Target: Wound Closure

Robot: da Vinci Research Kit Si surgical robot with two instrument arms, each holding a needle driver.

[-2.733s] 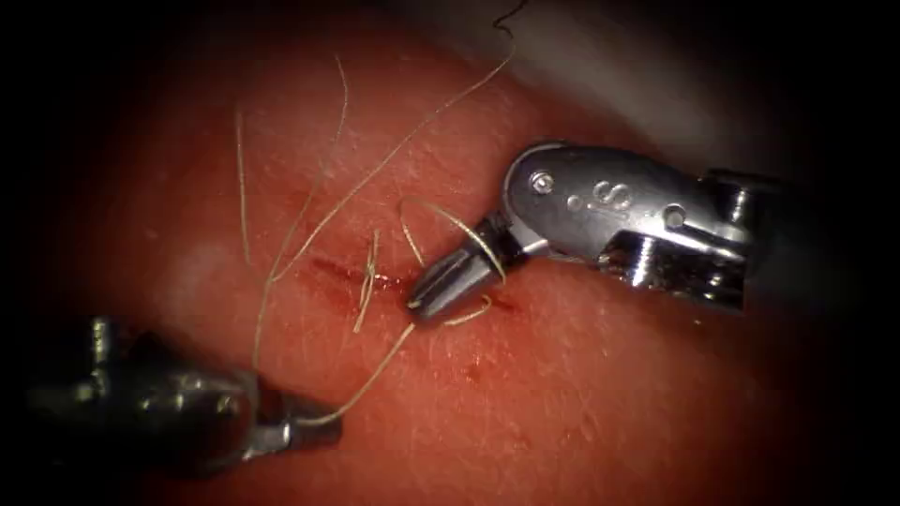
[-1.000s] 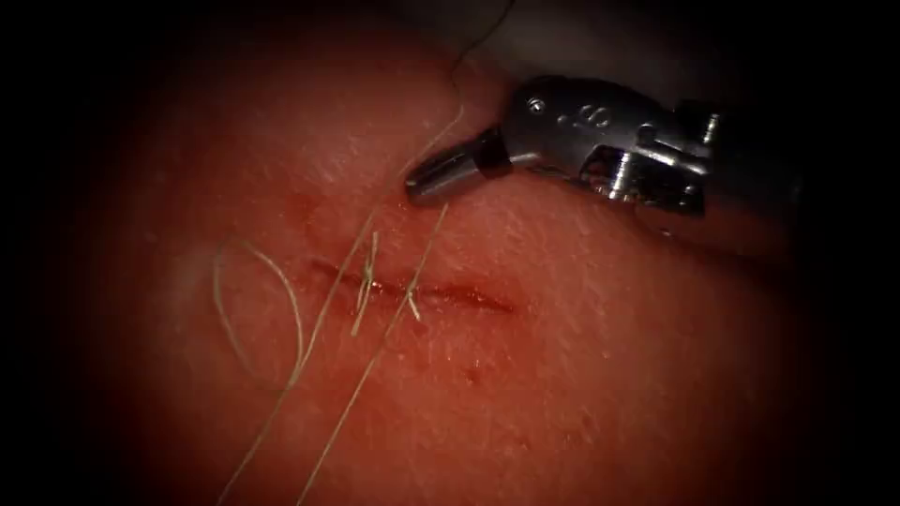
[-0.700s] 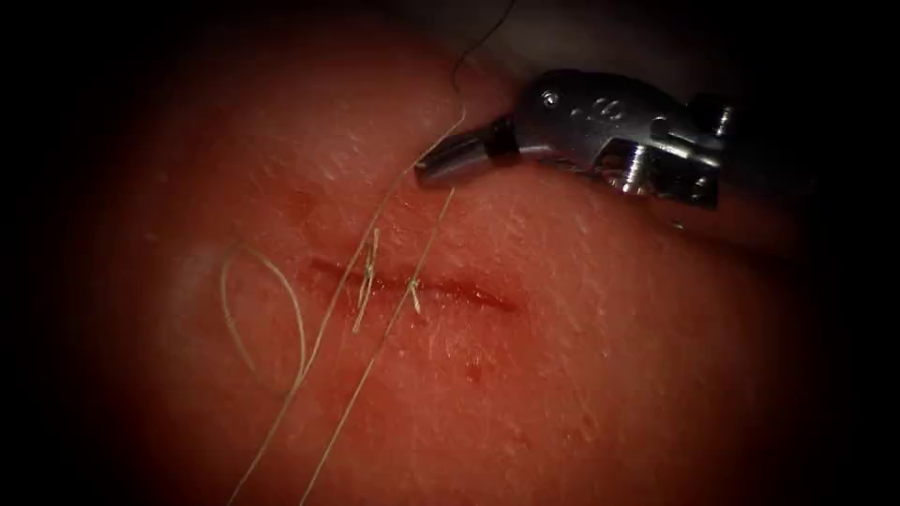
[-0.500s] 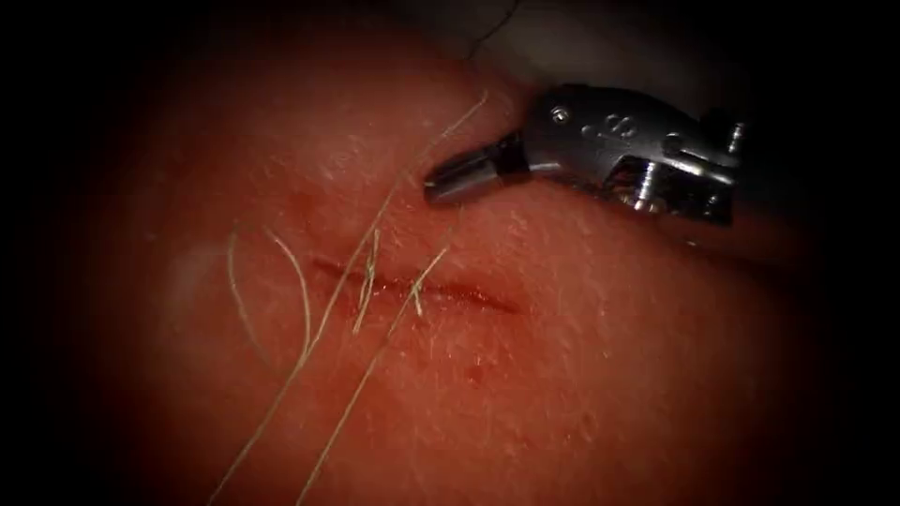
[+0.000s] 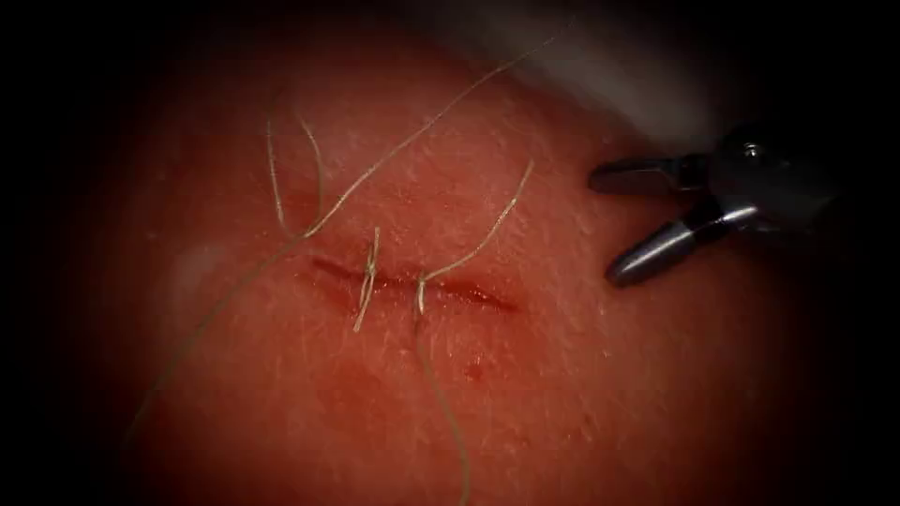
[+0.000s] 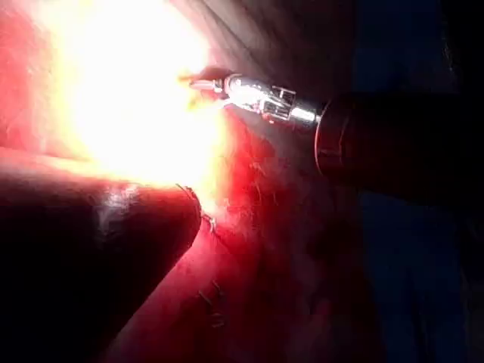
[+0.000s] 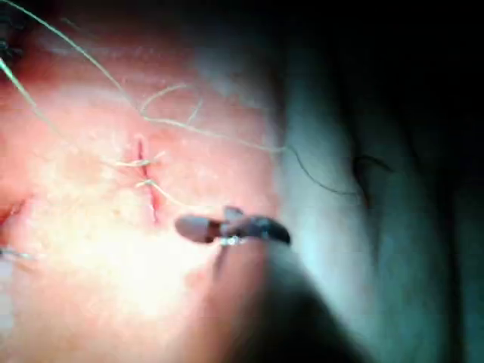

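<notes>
The cut (image 5: pixel 469 296) runs across the tissue (image 5: pixel 581 394). An older stitch (image 5: pixel 367 281) with short cut ends crosses it left of middle. Just right of that, thread (image 5: pixel 419 286) enters the cut. One end curves up and right to a free tip (image 5: pixel 528 167), and the other trails down (image 5: pixel 450 422). A long strand (image 5: pixel 375 173) crosses from upper right to lower left. My right tool (image 5: pixel 605 228) hangs to the right of the cut, jaws open and holding nothing. It also appears in the right wrist view (image 7: pixel 227 227). In the left wrist view a dark shaft (image 6: pixel 98 249) lies over the tissue.
A pale surface (image 5: pixel 619 84) lies beyond the tissue's far edge. A small red spot (image 5: pixel 473 372) marks the tissue below the cut. In the left wrist view a tool with a bright metal wrist (image 6: pixel 265 102) reaches over the tissue.
My right tool let go of the thread, opened its jaws and moved right, away from the cut. The taut strands went slack, and the loop on the left shifted upward.
</notes>
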